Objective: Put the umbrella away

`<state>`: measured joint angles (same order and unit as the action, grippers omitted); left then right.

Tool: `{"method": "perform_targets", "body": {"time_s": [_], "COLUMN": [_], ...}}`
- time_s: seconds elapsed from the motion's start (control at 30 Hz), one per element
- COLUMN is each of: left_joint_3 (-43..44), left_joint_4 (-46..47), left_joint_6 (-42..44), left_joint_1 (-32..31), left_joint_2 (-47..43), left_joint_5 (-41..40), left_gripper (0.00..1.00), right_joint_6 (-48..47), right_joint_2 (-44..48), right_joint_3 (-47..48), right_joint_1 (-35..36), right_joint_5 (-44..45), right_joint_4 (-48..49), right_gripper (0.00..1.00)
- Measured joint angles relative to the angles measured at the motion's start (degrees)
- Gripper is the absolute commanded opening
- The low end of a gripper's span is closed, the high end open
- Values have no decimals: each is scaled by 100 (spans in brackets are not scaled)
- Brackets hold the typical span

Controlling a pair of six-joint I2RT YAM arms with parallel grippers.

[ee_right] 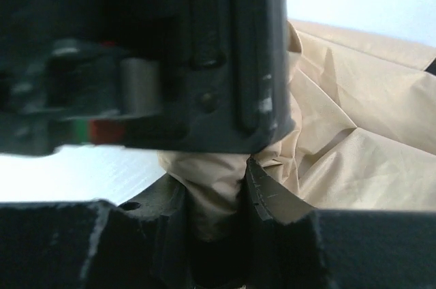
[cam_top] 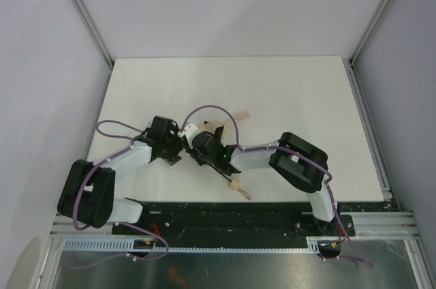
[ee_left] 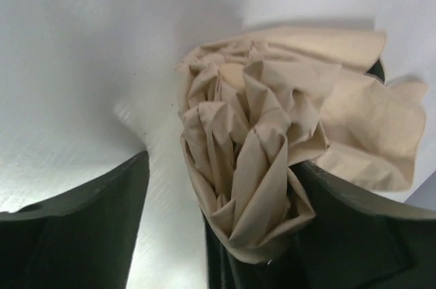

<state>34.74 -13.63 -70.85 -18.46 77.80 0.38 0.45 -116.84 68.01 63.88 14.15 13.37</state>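
The umbrella (cam_top: 218,127) lies at mid-table between the two arms, its beige canopy (ee_left: 272,98) bunched in folds. Its tan handle (cam_top: 237,186) pokes out below the right arm, towards the table's near edge. My left gripper (ee_left: 225,166) is open around the bundled canopy: the fabric rests against the right finger (ee_left: 361,227), with a bare gap beside the left finger (ee_left: 82,221). My right gripper (ee_right: 216,187) is shut on a fold of the canopy (ee_right: 354,139), pinched between both fingers. In the top view the two grippers (cam_top: 182,135) (cam_top: 199,144) almost touch and hide most of the umbrella.
The white table (cam_top: 286,91) is walled in by pale panels and metal posts at the left, right and back. The left gripper's dark body (ee_right: 150,50) fills the upper part of the right wrist view, close above the right fingers. Purple cables (cam_top: 211,108) loop over both arms.
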Motion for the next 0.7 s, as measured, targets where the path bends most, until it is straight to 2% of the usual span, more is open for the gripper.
{"method": "perform_targets", "body": {"time_s": [0.13,0.43,0.57,0.7], "left_joint_3": [0,-122,-389,-667], "left_joint_4": [-127,-35,149,240], "left_joint_6": [264,691,682,638], "left_joint_1": [35,645,662,649], "left_joint_2": [-192,-1102,-1530,-1569], "left_joint_5": [81,518,743,907], "left_gripper": [99,99,99,99], "right_joint_6": [404,1333,1814,2258], "right_joint_2": [17,-155,-326,-492], "right_joint_3": [-87,-181,-181,-179], "right_joint_1": [-313,-1054,-1305,-1467], "right_joint_5": [-905,-2962,-3748,-4365], "right_joint_4": [201,710,999,1263], "right_gripper": [0,0,0,0]}}
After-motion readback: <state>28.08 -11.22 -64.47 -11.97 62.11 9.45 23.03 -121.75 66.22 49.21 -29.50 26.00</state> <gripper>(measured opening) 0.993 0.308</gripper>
